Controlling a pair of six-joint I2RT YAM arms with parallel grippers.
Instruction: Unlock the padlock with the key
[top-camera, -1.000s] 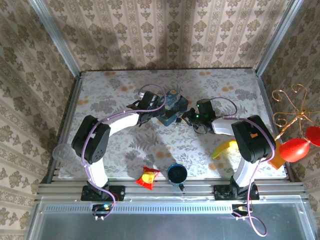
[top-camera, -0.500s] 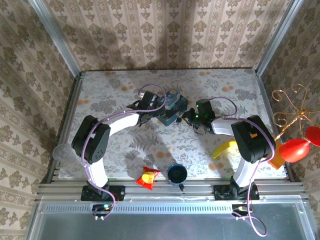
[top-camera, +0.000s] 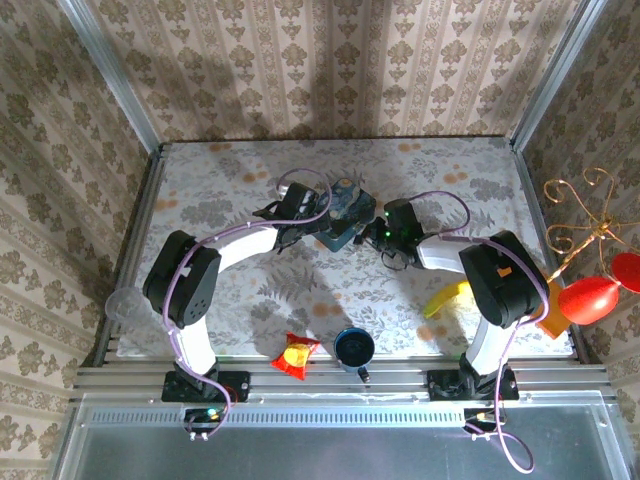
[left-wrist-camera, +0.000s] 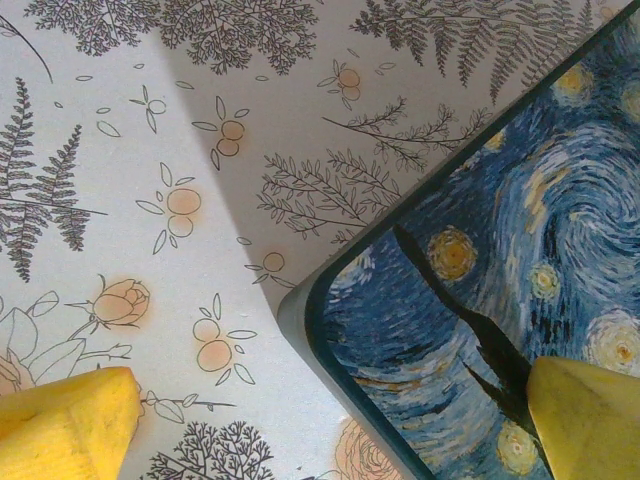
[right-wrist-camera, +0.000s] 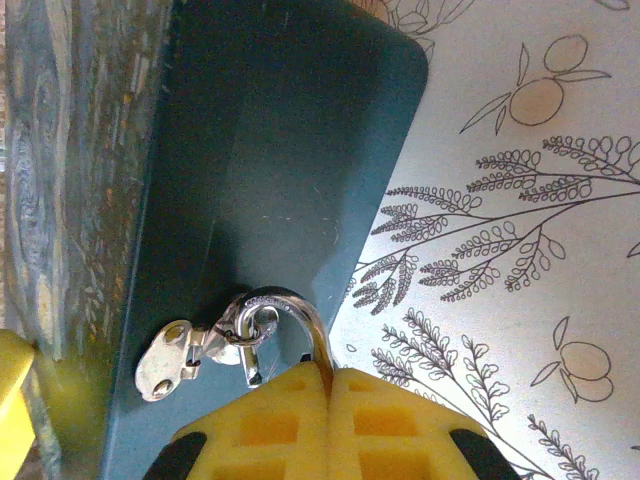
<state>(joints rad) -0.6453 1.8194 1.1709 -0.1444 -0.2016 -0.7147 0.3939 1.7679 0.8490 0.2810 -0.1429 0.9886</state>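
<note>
The blue tin (top-camera: 350, 212) sits toward the far edge of the table (top-camera: 200, 180). The left gripper (left-wrist-camera: 330, 385) straddles the tin's corner, fingers spread wide and holding nothing, probably to steady it. The padlock (right-wrist-camera: 300, 312) hangs from the hasp (right-wrist-camera: 170, 365) on the tin's side; the right gripper (right-wrist-camera: 328, 385) pinches its silvery shackle, pads pressed together, body hidden, and no key can be made out

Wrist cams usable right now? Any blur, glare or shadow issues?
Left wrist: tin lid sharp, left claw pads blurred, soft shadow band across the tablecloth. Right wrist: right claw pads out of focus, silvery hasp glints, tin side dark but readable.
</note>
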